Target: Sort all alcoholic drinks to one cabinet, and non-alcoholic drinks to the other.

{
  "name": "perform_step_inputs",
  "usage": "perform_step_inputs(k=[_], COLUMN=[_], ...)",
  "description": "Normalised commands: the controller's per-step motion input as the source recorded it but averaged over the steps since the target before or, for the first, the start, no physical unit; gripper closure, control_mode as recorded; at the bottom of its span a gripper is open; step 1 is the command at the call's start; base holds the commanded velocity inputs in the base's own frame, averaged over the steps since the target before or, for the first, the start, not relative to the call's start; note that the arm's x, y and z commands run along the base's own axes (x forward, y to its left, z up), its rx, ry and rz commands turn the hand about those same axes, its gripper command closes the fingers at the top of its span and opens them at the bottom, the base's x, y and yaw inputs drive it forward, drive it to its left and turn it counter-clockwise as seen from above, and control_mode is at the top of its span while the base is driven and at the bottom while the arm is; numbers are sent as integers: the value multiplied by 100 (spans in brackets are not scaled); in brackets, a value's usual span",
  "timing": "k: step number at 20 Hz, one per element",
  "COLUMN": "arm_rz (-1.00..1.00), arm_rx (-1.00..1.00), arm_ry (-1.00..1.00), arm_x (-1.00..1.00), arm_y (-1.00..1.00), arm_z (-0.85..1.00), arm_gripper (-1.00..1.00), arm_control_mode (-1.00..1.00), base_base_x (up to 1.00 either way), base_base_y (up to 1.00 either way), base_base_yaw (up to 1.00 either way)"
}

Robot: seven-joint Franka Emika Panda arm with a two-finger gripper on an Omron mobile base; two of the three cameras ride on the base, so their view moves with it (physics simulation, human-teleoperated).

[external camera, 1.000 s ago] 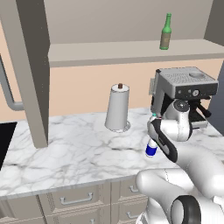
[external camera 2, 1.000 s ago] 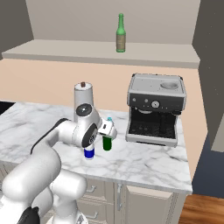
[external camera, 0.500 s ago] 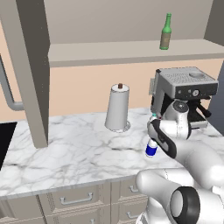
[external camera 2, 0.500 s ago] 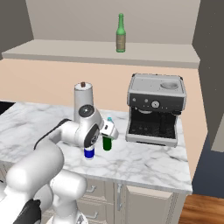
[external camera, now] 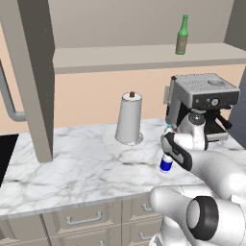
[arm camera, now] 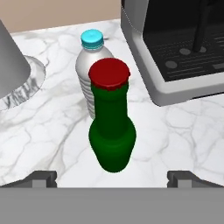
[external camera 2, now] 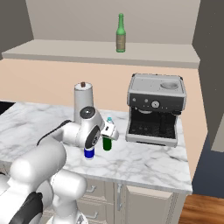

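Observation:
A dark green glass bottle (arm camera: 112, 131) with a red cap stands on the marble counter, dead centre in the hand view. My gripper (arm camera: 112, 179) hovers just above and in front of it, open, its fingertips (arm camera: 41, 178) spread wide on either side, nothing held. Right behind the green bottle stands a clear plastic bottle (arm camera: 92, 61) with a teal cap. From the right base view my gripper (external camera 2: 108, 132) sits over the green bottle (external camera 2: 106, 144), with a blue-labelled stubby bottle (external camera 2: 89, 153) just left of it. A paler olive-green bottle (external camera 2: 120, 27) stands up on the open shelf (external camera 2: 52, 47).
A grey coffee machine (external camera 2: 155, 107) stands close to the right of the bottles. A paper towel roll (external camera 2: 82, 99) on its holder stands behind them to the left. An open cabinet door hangs above the counter (external camera: 72, 163) at the left.
My hand has crept slightly lower and closer to the green bottle. The bottles have not moved and the jaws stay open.

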Motion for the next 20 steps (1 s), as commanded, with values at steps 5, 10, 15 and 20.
perform_step_inputs(k=[5, 10, 15, 20], arm_rz=[0, 0, 0, 0], arm_rx=[0, 0, 0, 0], arm_ry=[0, 0, 0, 0], arm_x=[9, 9, 9, 9], arm_y=[-3, -2, 0, 0], arm_z=[-3, -4, -6, -6], arm_gripper=[-100, -100, -100, -100], arm_control_mode=[-100, -100, -100, -100], base_base_x=[0, 0, 0, 0], base_base_y=[0, 0, 0, 0], base_base_yaw=[0, 0, 0, 0])
